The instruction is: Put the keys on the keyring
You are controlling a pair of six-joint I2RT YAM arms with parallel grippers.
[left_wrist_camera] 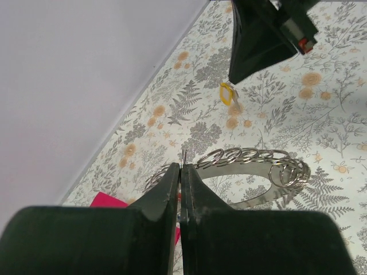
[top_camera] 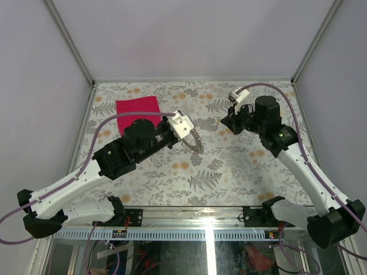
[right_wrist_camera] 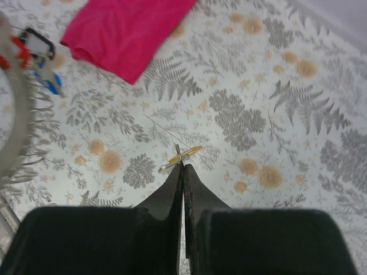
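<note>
The right claw [right_wrist_camera: 182,167], pinched shut on a yellow-headed key [right_wrist_camera: 184,153] at the centre of its view, holds it free above the table [right_wrist_camera: 275,86], I think to meet the keyring [left_wrist_camera: 252,156], which the closed left claw [left_wrist_camera: 180,175] grips at lower centre.

Yellow-headed key [right_wrist_camera: 192,151], pink-red cloth [right_wrist_camera: 123,31]

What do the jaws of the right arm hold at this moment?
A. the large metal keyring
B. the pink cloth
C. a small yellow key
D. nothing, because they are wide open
C: in the right wrist view the right gripper is shut on the small yellow key. The pink cloth lies apart from it, and the keyring is in the left gripper.
</note>
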